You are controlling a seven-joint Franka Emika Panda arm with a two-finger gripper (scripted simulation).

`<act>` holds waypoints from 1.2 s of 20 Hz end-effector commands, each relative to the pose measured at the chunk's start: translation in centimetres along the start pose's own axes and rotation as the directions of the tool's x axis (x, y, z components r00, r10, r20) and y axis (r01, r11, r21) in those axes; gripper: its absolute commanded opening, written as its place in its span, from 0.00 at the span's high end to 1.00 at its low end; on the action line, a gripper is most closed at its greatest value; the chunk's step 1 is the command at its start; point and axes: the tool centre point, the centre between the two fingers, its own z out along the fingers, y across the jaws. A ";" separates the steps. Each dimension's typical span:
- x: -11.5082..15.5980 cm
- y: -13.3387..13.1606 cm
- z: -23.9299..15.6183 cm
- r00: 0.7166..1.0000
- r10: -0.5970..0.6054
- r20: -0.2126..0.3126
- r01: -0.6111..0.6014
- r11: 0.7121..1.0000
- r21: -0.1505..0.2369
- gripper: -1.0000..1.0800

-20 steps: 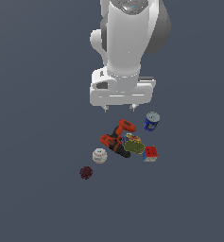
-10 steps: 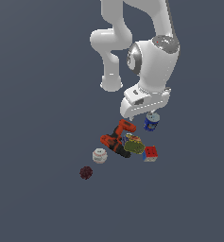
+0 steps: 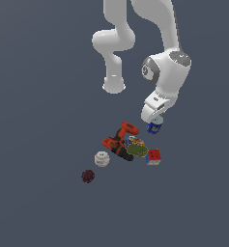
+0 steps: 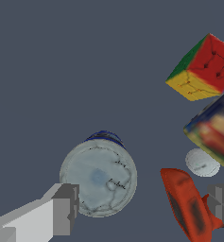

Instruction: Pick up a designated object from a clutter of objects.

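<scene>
Glossy white jointed arm (image 3: 166,79), grey joint cap, grey-padded gripper (image 4: 144,208)

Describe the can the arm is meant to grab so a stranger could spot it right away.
Find the white robot arm's gripper in the exterior view; directly below it, slightly apart from the clutter around the orange-red drill, stands the small blue can. It is an upright cylinder with a pale grey-silver top, unlike the colour cube and the white ball.
</scene>
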 end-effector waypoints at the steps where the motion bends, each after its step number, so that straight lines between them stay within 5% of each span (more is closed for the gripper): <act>1: -0.3 -1.5 0.8 0.999 -0.040 -0.004 0.040 0.999 0.003 0.04; 24: -0.7 -3.3 6.0 0.996 -0.085 -0.007 0.085 0.996 0.009 0.04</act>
